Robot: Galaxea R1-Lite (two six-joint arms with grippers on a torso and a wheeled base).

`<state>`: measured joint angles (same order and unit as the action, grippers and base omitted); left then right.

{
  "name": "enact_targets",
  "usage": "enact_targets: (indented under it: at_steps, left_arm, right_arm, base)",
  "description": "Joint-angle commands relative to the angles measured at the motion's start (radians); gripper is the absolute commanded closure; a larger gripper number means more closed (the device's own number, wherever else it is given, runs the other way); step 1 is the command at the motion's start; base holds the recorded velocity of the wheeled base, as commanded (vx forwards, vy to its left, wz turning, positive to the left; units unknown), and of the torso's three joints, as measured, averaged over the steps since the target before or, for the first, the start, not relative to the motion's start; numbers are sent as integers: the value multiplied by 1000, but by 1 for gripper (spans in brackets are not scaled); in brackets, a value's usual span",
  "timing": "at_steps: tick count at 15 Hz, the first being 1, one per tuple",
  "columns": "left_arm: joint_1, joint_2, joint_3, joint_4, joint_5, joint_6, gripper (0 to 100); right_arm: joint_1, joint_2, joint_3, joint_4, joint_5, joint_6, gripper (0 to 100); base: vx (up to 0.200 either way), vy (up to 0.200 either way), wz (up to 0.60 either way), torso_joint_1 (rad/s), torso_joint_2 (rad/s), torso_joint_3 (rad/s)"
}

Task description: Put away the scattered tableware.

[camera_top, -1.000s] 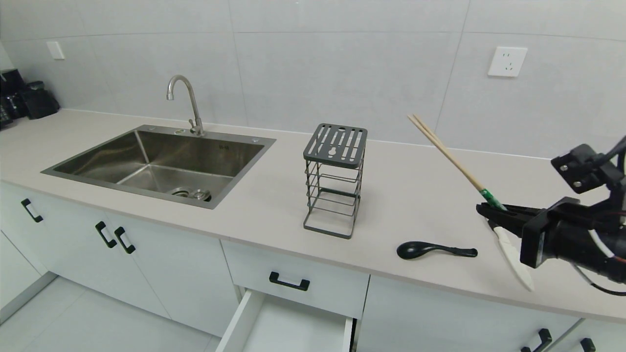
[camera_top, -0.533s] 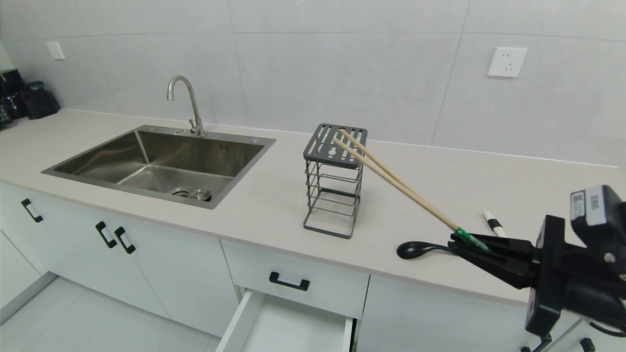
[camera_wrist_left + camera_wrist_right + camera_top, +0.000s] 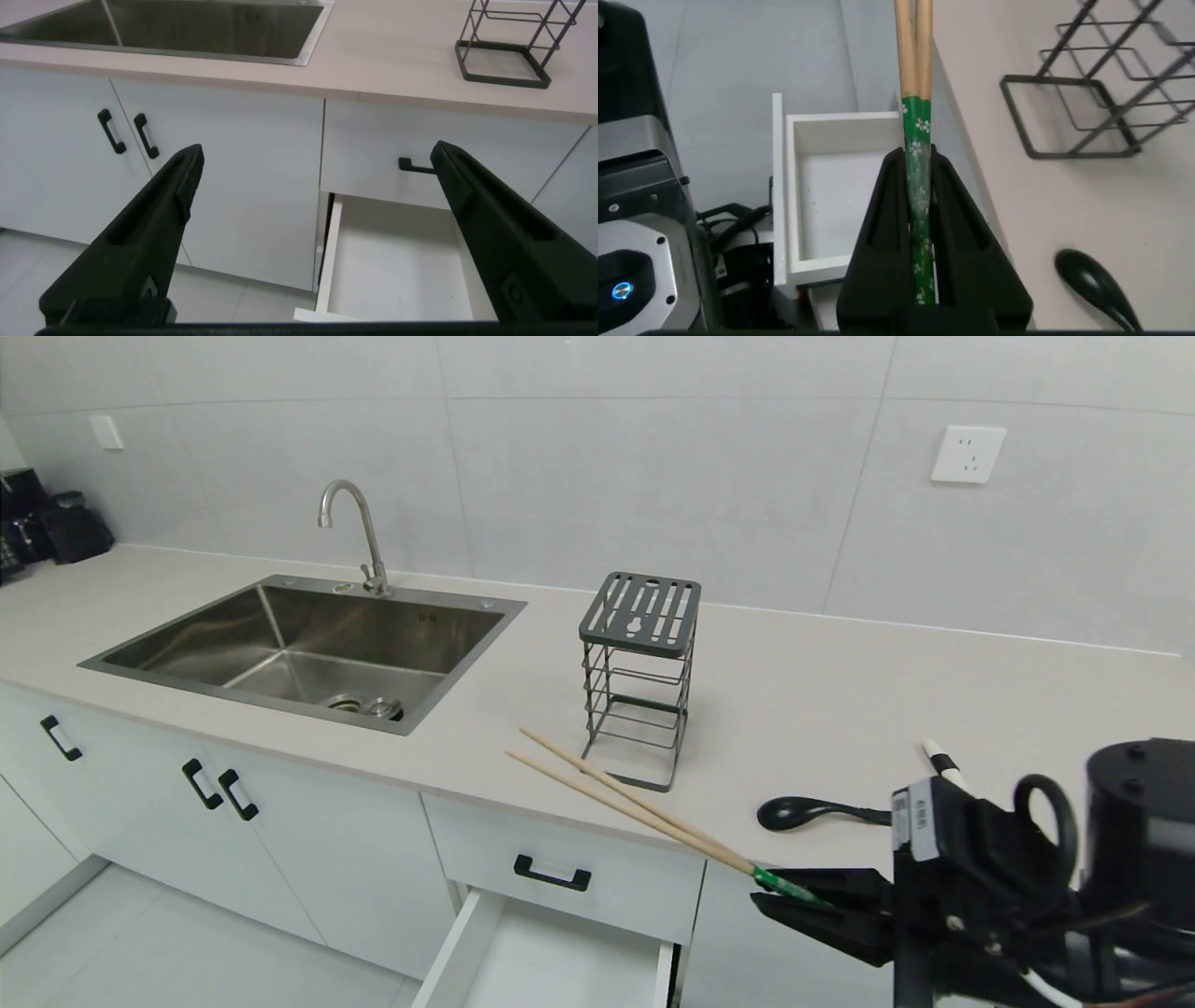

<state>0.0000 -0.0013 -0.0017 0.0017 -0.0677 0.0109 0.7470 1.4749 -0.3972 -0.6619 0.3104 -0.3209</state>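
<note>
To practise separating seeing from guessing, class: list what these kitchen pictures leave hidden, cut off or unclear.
Head view: black spoon, handle end behind the right arm.
Head view: white utensil, mostly behind that arm; kind unclear.
Head view: open drawer, front cut by the bottom edge.
Left wrist view: wire rack, upper part beyond the picture's edge.
Right wrist view: chopsticks, tips beyond the edge.
</note>
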Motion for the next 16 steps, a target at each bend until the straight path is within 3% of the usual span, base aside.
enact_targets:
  at_steps: [1,7,8,9,13,16]
  left_arm:
    - [0,1,0,0,0,0,0]
    - [0,1,0,0,0,0,0]
    - [0,1,0,0,0,0,0]
    - [0,1,0,0,0,0,0]
    - [0,1,0,0,0,0,0]
    - [0,1,0,0,0,0,0]
  right_arm:
    - [28,116,-55,-2,-1,3,100]
    - [84,214,-97,-7,-175,163,100]
    - [138,242,-134,-7,-221,270,100]
    - [153,259,-146,-7,-231,290,100]
    - [235,381,-193,-5,-238,299,100]
    - [284,440,-236,1,-238,221,100]
  base:
    - [0,0,0,0,0,0]
    - [0,0,0,0,0,0]
    - [0,0,0,0,0,0]
    - [0,0,0,0,0,0]
    - [0,0,0,0,0,0]
    - [0,0,0,0,0,0]
